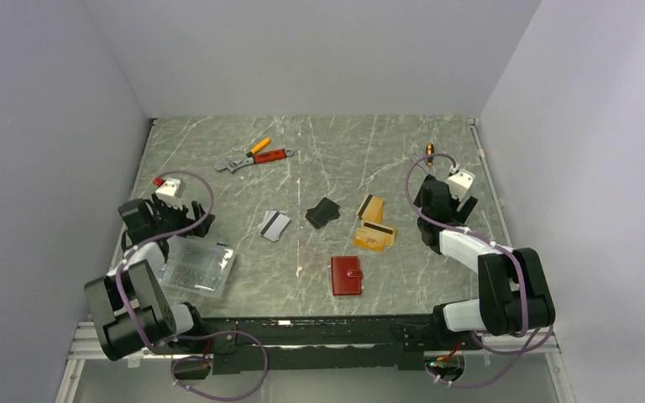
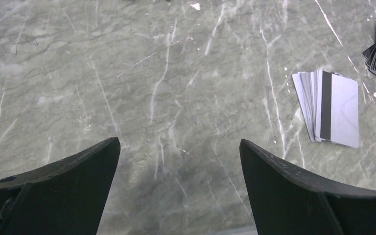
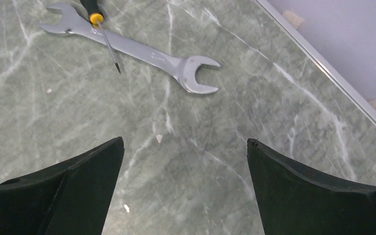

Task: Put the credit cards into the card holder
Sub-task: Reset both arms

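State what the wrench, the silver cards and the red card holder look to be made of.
The wrench looks like bare metal, likely steel: bright silver with a smooth sheen. The silver cards are probably thin plastic: a flat fanned stack with matte silver-white faces and a dark stripe on the top one. The card holder looks like red leather or imitation, dull-surfaced with a snap tab; which one cannot be told.

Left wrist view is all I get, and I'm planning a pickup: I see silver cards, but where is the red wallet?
Observer: The red wallet lies flat near the front edge of the table, about mid-width.
Operator: Anything else to load?
Observer: Yes, orange cards lie just right of a black flat piece.
Operator: Is the other arm busy?
Observer: No, the right gripper is open and empty, over the table near a wrench.
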